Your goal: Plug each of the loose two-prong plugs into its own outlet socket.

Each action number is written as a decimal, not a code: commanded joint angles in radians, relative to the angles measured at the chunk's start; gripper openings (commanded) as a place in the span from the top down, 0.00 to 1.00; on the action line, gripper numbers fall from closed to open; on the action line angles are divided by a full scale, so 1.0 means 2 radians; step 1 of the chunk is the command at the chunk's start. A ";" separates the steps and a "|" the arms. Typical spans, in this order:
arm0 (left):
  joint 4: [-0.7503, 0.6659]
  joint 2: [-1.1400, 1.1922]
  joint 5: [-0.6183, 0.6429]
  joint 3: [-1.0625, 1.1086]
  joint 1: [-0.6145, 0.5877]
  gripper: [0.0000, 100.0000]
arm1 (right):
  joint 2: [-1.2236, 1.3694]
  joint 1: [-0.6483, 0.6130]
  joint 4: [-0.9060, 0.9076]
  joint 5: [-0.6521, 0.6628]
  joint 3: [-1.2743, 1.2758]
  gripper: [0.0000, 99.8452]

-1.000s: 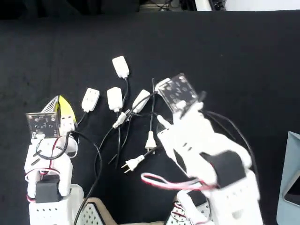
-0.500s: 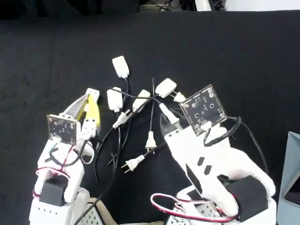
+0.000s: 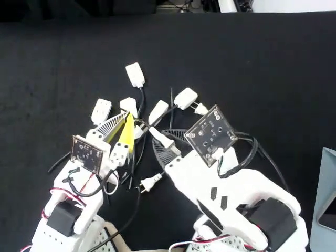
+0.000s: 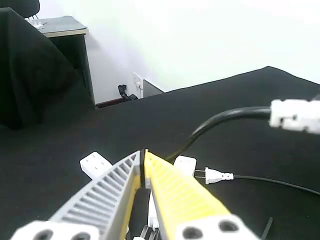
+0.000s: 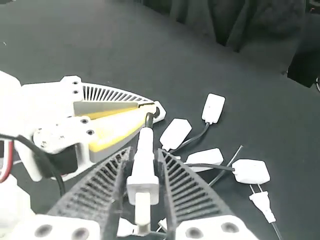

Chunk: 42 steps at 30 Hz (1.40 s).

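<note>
Several white outlet sockets lie mid-table: one far back [image 3: 135, 74], one at the left [image 3: 101, 111], others near the centre [image 3: 157, 112] [image 3: 185, 98]. My right gripper [image 3: 158, 138] [image 5: 143, 150] is shut on a white two-prong plug [image 3: 163, 140] [image 5: 142, 165], held above the cords. My left gripper [image 3: 126, 116] [image 4: 144, 152], with one yellow and one grey finger, is shut; its tip meets the held plug's black cord [image 5: 149, 119]. I cannot tell whether it pinches the cord. A loose plug [image 3: 150, 182] lies nearer the arms, and another [image 3: 199, 108] [image 4: 217, 176] lies beside a socket.
Black cords [image 3: 169, 113] tangle among the sockets on the black table cloth [image 3: 262, 68]. A grey-blue object [image 3: 326, 205] stands at the right edge. Open cloth stretches across the back and the far right.
The left gripper swung right from the left socket to the centre. The right gripper drew back from over the sockets toward the left gripper, carrying the plug.
</note>
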 commanded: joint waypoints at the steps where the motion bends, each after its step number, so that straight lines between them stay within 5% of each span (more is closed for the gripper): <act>1: -0.008 -0.002 0.002 -0.026 0.010 0.97 | 0.001 -0.021 -0.012 -0.005 0.008 0.99; 11: 0.085 -0.003 0.002 -0.112 0.013 0.97 | 0.003 0.051 -0.055 -0.001 0.007 0.99; 22: 0.136 -0.003 0.002 -0.129 0.079 0.97 | 0.001 0.050 -0.083 -0.005 0.004 0.99; 27: 0.102 -0.002 0.002 -0.092 0.079 0.97 | 0.000 0.024 -0.065 -0.005 0.003 0.99; 31: 0.032 -0.002 0.002 -0.048 0.030 0.97 | 0.000 -0.018 -0.033 -0.005 0.004 0.99; 35: -0.003 -0.002 0.005 -0.047 -0.024 0.97 | 0.001 0.007 -0.020 -0.002 0.018 0.99; 42: -0.003 -0.002 0.005 -0.066 0.000 0.97 | 0.004 -0.012 -0.025 -0.001 0.086 0.99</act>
